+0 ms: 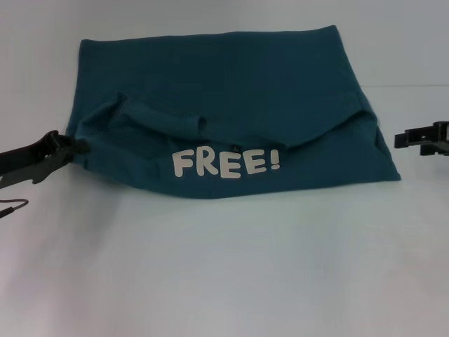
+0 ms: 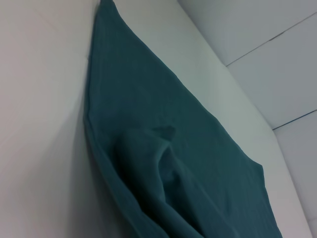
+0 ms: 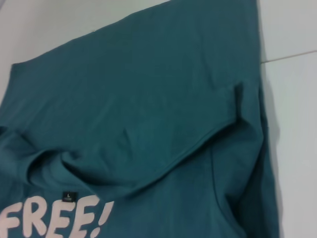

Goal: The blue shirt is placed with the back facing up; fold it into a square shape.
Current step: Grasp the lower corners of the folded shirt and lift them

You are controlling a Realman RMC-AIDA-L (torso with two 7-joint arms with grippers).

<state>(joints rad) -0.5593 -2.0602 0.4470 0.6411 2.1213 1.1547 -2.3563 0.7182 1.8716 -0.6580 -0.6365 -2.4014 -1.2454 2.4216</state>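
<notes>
**Teal shirt partly folded, lettering showing**

The blue shirt [image 1: 231,112] lies in the middle of the white surface [image 1: 224,267], soft matte cotton, roughly trapezoid. Its near part is turned over, showing white "FREE!" lettering [image 1: 226,163] and a rumpled collar. The left gripper [image 1: 78,147] touches its left edge; the right gripper [image 1: 398,139] hangs just beside the right edge. The left gripper's fingers are clenched on the cloth; whether the right gripper's are clenched, I cannot tell.

blue shirt [image 1: 231,112] on table [image 1: 224,267], between both hands.

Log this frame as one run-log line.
blue shirt: partly folded, FREE! lettering up | left gripper: at shirt's left edge | right gripper: off shirt's right edge, apart
</notes>
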